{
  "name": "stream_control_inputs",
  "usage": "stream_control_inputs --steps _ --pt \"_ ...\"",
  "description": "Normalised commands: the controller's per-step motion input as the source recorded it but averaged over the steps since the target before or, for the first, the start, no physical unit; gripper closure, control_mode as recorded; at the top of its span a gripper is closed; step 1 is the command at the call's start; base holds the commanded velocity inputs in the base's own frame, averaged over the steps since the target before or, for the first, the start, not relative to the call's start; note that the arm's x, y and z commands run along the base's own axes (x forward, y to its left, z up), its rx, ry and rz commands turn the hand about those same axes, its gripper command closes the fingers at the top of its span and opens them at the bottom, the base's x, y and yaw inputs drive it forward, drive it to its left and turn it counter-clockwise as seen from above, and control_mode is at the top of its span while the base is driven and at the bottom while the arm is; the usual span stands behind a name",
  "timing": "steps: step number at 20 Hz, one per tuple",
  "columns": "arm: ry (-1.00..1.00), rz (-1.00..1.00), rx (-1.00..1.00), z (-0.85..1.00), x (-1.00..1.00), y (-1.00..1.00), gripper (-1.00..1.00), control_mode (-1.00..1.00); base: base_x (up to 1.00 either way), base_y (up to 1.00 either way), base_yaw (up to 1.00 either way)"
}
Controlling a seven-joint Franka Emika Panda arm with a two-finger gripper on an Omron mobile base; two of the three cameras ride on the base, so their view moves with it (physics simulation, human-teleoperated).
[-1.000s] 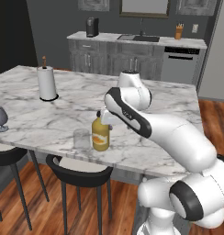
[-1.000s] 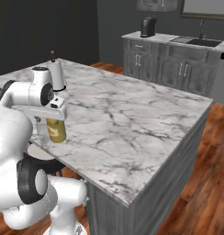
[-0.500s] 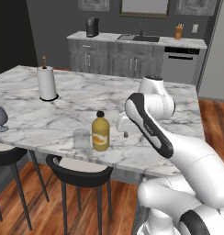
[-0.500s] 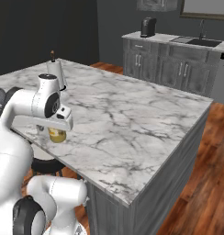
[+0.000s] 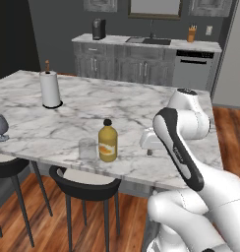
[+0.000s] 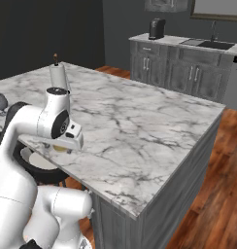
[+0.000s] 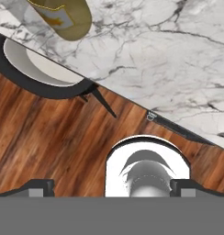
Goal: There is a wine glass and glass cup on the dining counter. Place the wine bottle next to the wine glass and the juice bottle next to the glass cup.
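Orange juice bottle (image 5: 107, 142) standing just beside glass cup (image 5: 86, 148) near bench (image 5: 141, 106) front edge as tasked, hand (image 5: 149, 143) clear, grip state unclear.

A home kitchen (rendered, with dark grey walls): a wide marble-topped counter (image 5: 141, 106) stands on a wooden floor (image 6: 208, 204) with 2 black stools (image 5: 87, 184) tucked under it. Behind it, grey cabinets (image 5: 124, 69) carry a sink (image 5: 150, 41), a coffee machine (image 5: 98, 29) and a dishwasher (image 5: 191, 69). A paper-towel roll (image 5: 50, 88) sits on the marble.
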Motion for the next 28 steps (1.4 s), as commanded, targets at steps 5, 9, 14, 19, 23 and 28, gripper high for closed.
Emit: stream_control_inputs --steps 5,9,14,19,23,28 --pt "0.00 0.00 0.00 0.00 -0.02 0.00 -1.00 -1.00 0.00 0.00 0.00" --pt "0.00 0.00 0.00 0.00 0.00 0.00 -1.00 -1.00 0.00 0.00 0.00" --pt "0.00 0.00 0.00 0.00 0.00 0.00 -1.00 -1.00 0.00 0.00 0.00" --pt "0.00 0.00 0.00 0.00 0.00 0.00 -1.00 1.00 0.00 0.00 0.00" --pt "0.00 0.00 0.00 0.00 0.00 0.00 -1.00 1.00 0.00 -0.04 0.00" --pt "0.00 0.00 0.00 0.00 0.00 0.00 -1.00 1.00 -0.23 -0.32 -0.02"
